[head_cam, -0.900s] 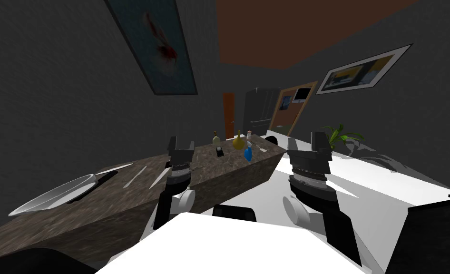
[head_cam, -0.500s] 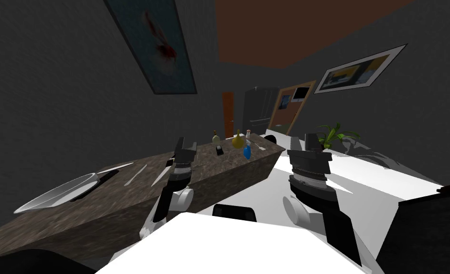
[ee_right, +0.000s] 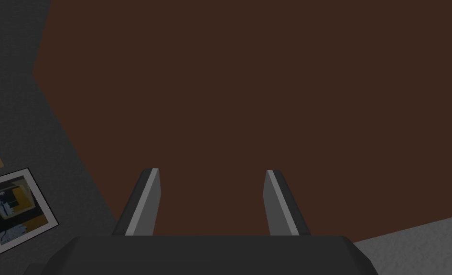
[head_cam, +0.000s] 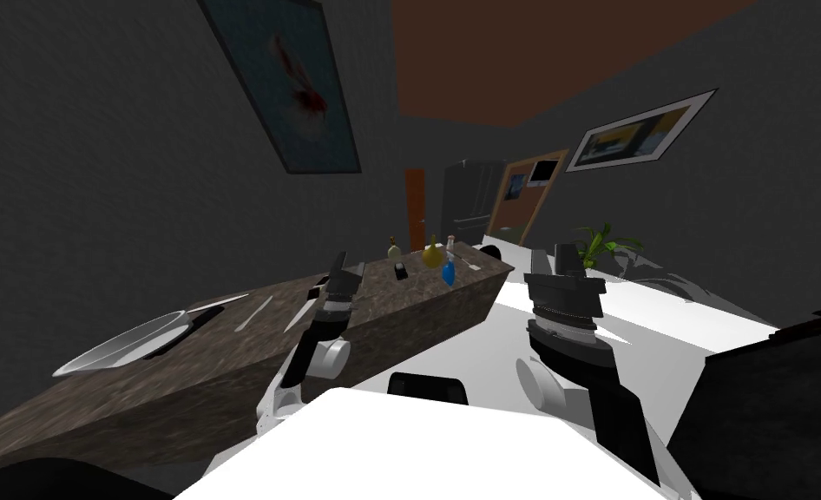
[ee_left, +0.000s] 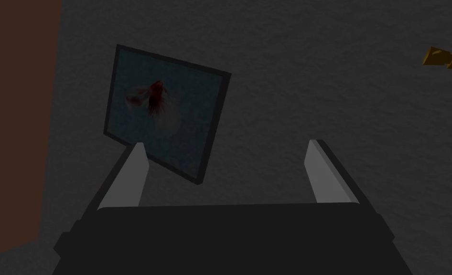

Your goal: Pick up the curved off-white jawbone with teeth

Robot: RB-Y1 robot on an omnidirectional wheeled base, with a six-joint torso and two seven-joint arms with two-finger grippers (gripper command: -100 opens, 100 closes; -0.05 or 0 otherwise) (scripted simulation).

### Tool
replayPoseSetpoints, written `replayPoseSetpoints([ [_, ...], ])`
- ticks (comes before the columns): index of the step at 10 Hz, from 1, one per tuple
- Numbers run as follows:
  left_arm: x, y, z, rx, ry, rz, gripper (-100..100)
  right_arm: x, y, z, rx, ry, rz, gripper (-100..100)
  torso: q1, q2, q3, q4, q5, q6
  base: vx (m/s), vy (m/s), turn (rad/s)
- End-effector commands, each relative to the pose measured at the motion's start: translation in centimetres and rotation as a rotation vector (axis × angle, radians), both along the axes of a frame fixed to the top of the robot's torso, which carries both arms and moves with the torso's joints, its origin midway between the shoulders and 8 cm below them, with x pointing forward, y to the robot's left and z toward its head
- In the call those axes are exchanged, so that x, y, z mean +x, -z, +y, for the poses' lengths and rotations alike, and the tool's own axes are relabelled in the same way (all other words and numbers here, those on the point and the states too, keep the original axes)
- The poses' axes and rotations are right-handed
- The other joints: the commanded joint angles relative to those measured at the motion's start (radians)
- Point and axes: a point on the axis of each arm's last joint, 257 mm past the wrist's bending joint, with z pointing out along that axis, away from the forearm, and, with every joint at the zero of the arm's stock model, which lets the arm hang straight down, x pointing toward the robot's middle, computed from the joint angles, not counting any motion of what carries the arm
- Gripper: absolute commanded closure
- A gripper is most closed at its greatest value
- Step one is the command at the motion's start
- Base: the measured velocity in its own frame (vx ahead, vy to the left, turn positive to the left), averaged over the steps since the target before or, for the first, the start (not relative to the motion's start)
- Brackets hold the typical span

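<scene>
Head view to wrists: nothing grasped

Head view: left gripper [head_cam: 349,267] is raised by the mottled dark bench [head_cam: 383,291], near pale slivers [head_cam: 253,313]; I cannot tell which piece is the jawbone.
Left wrist view: fingers wide apart, empty.
Right wrist view: right gripper [ee_right: 211,172] is likewise spread, holding nothing.

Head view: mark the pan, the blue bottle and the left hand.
pan [head_cam: 118,347], head view, middle of its pale bowl.
blue bottle [head_cam: 449,275], head view, on its body.
left hand [head_cam: 351,266], head view, midway between its fingertips.
</scene>
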Motion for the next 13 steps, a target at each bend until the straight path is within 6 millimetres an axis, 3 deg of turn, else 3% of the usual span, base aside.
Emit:
replayPoseSetpoints([
  [1,1.7,1.3,0.4,0.0,0.025,0.058,-100,0.0,0.0,0.0,0.0,0.0,0.0,0,0.0,0.0,0.0,0.0,0.0,0.0,-0.117,0.012,-0.054],
  [8,5.8,5.5,1.8,0.011,0.063,0.25,-100,0.0,0.0,0.0,0.0,0.0,0.0,0,-0.001,0.0,0.0,0.0,0.0,0.0,-0.074,0.004,-0.03],
  [13,9.3,9.0,3.9,0.0,0.084,0.422,-100,0.0,0.0,0.0,0.0,0.0,0.0,0,0.0,-0.001,-0.001,0.0,0.0,0.0,-0.064,0.007,-0.037],
])
